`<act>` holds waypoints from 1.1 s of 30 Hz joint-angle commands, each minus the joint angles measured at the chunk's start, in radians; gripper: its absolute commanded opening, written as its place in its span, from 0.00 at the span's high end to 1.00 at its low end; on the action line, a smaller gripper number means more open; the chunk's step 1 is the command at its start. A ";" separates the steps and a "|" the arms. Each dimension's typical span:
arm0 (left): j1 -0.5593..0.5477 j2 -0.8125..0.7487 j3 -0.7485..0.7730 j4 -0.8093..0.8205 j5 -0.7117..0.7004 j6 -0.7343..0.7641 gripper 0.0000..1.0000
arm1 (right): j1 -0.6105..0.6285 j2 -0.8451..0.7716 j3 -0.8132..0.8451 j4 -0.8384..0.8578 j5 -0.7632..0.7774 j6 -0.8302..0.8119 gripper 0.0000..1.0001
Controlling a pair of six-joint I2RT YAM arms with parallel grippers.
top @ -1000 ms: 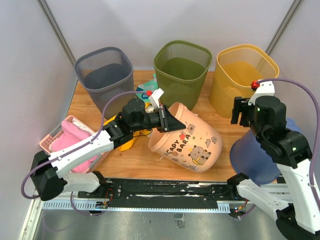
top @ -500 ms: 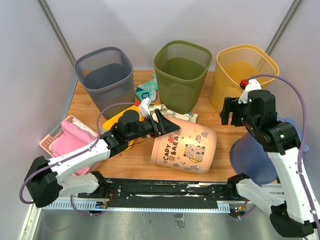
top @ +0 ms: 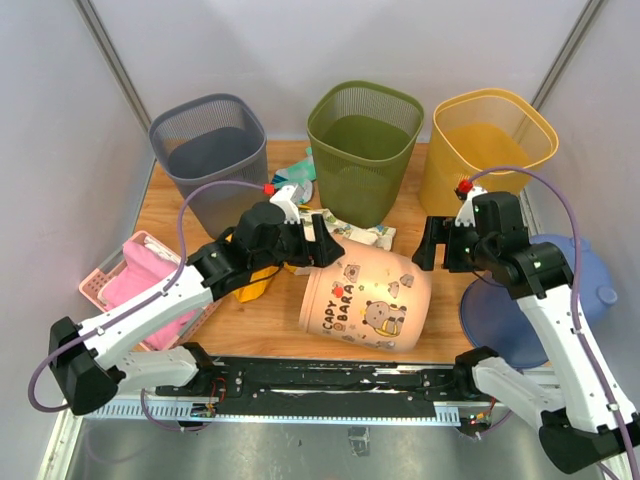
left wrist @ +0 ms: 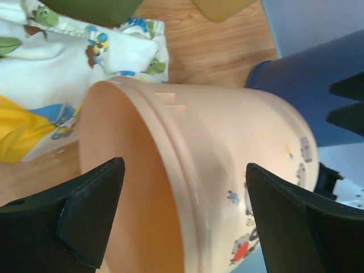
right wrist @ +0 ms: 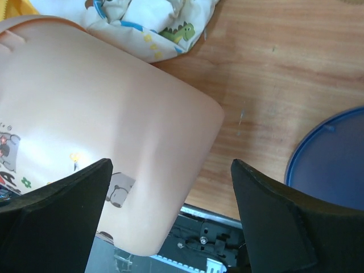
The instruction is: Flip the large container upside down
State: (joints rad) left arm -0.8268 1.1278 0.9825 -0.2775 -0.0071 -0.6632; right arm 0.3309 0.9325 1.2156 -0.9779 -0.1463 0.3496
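The large container (top: 365,300) is a peach tub with cartoon prints, lying on its side near the table's front edge, its mouth facing left. My left gripper (top: 325,248) is open at that mouth. In the left wrist view the container's rim (left wrist: 170,165) runs between the spread fingers of the left gripper (left wrist: 183,166), which do not press on it. My right gripper (top: 440,255) is open just right of the container's base. In the right wrist view the container's base corner (right wrist: 170,131) lies under the gap of the right gripper (right wrist: 170,163).
Grey (top: 208,150), green (top: 365,140) and yellow (top: 490,150) mesh baskets stand along the back. A blue tub (top: 540,300) sits at the right, a pink basket with cloth (top: 140,275) at the left. Printed cloth (top: 360,232) lies behind the container.
My left gripper let go of the container's rim and opened. The container dropped from a tilt onto its side. My right gripper moved left and down toward its base.
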 commanded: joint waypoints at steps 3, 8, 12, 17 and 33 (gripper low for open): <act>-0.001 -0.049 0.014 -0.135 -0.057 0.129 0.10 | -0.026 -0.072 -0.056 -0.030 0.024 0.150 0.12; -0.054 -0.062 0.076 -0.252 -0.102 0.144 0.10 | -0.070 -0.101 -0.135 -0.022 -0.083 0.222 0.12; -0.082 -0.063 0.098 -0.302 -0.092 0.134 0.12 | -0.088 -0.109 -0.175 -0.029 -0.136 0.261 0.12; -0.098 -0.056 0.121 -0.362 -0.110 0.115 0.22 | -0.090 -0.167 -0.233 -0.010 -0.154 0.358 0.12; -0.098 -0.062 0.016 -0.349 -0.172 0.058 0.74 | -0.090 -0.198 -0.374 0.150 -0.397 0.557 0.13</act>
State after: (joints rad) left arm -0.9195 1.0660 1.0698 -0.5865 -0.1261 -0.6060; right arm 0.2523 0.7158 0.8539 -0.8955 -0.4114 0.8410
